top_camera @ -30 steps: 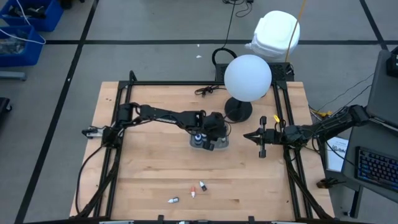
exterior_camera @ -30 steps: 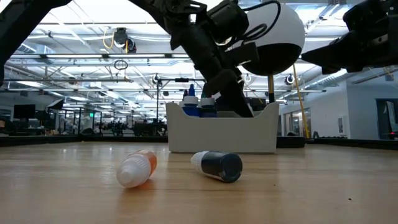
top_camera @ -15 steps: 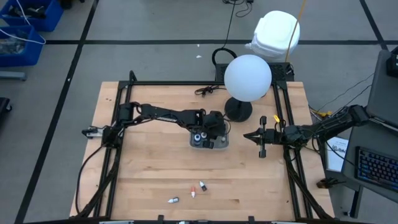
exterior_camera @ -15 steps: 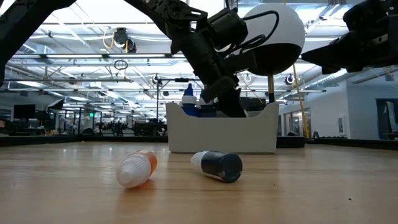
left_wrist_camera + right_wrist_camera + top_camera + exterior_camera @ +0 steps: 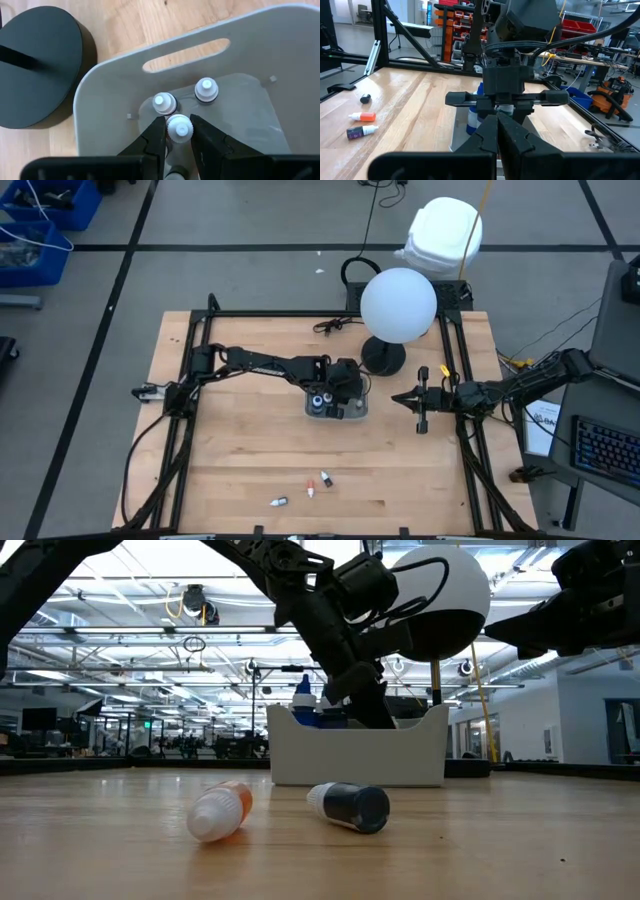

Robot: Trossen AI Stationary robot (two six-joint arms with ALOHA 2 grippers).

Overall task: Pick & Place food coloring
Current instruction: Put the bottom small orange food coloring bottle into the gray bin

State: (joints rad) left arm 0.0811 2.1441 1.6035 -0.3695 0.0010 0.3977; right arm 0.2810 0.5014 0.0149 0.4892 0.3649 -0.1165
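The clear rectangular tray (image 5: 352,411) (image 5: 357,755) (image 5: 250,60) stands mid-table. My left gripper (image 5: 336,387) (image 5: 179,134) reaches down into it and is shut on a white-capped food coloring bottle (image 5: 180,126). Two more capped bottles (image 5: 165,102) (image 5: 206,90) stand upright in the tray right beside it. A blue bottle (image 5: 305,700) shows above the tray rim. Three small bottles (image 5: 311,491) lie on their sides near the table's near edge, an orange one (image 5: 220,812) and a dark one (image 5: 350,807) among them. My right gripper (image 5: 419,401) (image 5: 497,127) waits shut at the table's right side. My left gripper pinches the white cap (image 5: 180,121) at the top of one bottle between its two fingers (image 5: 156,136). It comes from above, pointing down into the tray. The bottle stands upright beside the two others. Its body and foot are hidden under the cap and fingers.
A lamp with a black round base (image 5: 383,357) (image 5: 35,65) and a white globe (image 5: 398,304) stands just beyond the tray. A dark frame (image 5: 190,380) runs along the table's sides. Bare wood lies between the tray and the lying bottles.
My left gripper has shifted only very slightly over the tray, so the bottle caps now show beside it from above. It has kept still for the last half second. The lying bottles have not moved.
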